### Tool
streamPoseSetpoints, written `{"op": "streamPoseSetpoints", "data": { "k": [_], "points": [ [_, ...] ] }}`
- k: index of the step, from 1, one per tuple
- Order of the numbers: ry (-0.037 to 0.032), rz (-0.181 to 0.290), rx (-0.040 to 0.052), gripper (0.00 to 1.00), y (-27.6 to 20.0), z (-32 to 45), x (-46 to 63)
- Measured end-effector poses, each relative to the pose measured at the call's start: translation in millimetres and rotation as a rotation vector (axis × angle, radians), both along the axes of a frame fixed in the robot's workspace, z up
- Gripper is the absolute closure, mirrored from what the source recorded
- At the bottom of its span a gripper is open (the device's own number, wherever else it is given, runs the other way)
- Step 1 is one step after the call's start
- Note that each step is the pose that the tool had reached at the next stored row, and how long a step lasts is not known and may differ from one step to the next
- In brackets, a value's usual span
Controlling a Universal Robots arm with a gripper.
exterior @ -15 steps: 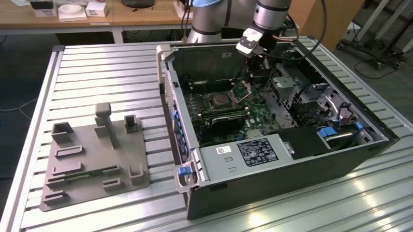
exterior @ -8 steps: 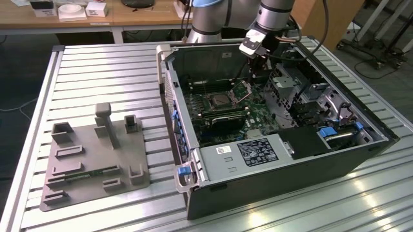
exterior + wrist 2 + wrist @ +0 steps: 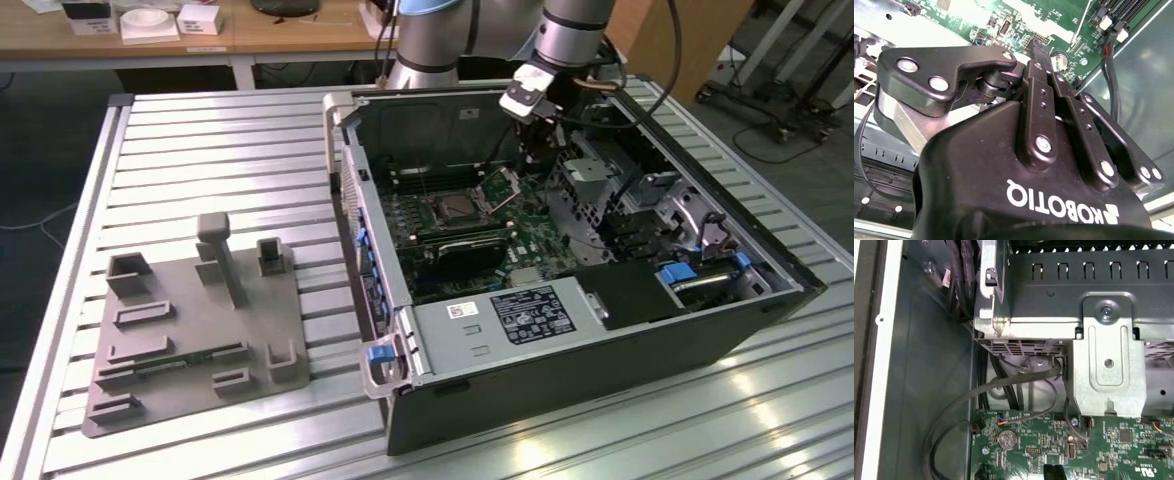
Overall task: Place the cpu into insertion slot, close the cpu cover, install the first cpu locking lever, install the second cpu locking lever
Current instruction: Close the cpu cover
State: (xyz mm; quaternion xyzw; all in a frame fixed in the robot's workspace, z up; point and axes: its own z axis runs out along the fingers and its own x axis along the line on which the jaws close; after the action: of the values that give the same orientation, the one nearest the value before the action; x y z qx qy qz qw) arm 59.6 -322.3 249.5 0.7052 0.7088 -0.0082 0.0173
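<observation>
In the exterior view my gripper [image 3: 538,150] hangs inside the open computer case, over the far part of the green motherboard [image 3: 527,235]. It is up and to the exterior view's right of the insertion slot [image 3: 454,209]. A grey square that looks like the cpu [image 3: 455,207] lies in the slot's middle. The cpu cover [image 3: 506,184] stands tilted up at the slot's far right side. In the second wrist view the black fingers [image 3: 1037,95] lie close together with nothing seen between them. Their dark tips [image 3: 1050,473] show in the first wrist view, just above the board.
A grey box with a label [image 3: 534,313] and a silver drive cage [image 3: 1104,365] crowd the case around the board. Loose black cables [image 3: 1004,385] and a coin battery [image 3: 1006,440] lie near the fingertips. A grey slotted fixture [image 3: 200,330] sits on the ribbed table [image 3: 214,150].
</observation>
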Motion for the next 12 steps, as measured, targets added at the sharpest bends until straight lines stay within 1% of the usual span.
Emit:
{"op": "streamPoseSetpoints", "data": {
  "k": [4, 8, 12],
  "points": [
    [0.0016, 0.0, -0.0001, 0.9, 0.0, -5.4, 0.2],
    [0.0076, 0.007, 0.0001, 0.9, -0.2, -12.3, 0.2],
    [0.0106, 0.018, -0.0001, 0.9, -1.5, -15.5, 0.2]
  ]
}}
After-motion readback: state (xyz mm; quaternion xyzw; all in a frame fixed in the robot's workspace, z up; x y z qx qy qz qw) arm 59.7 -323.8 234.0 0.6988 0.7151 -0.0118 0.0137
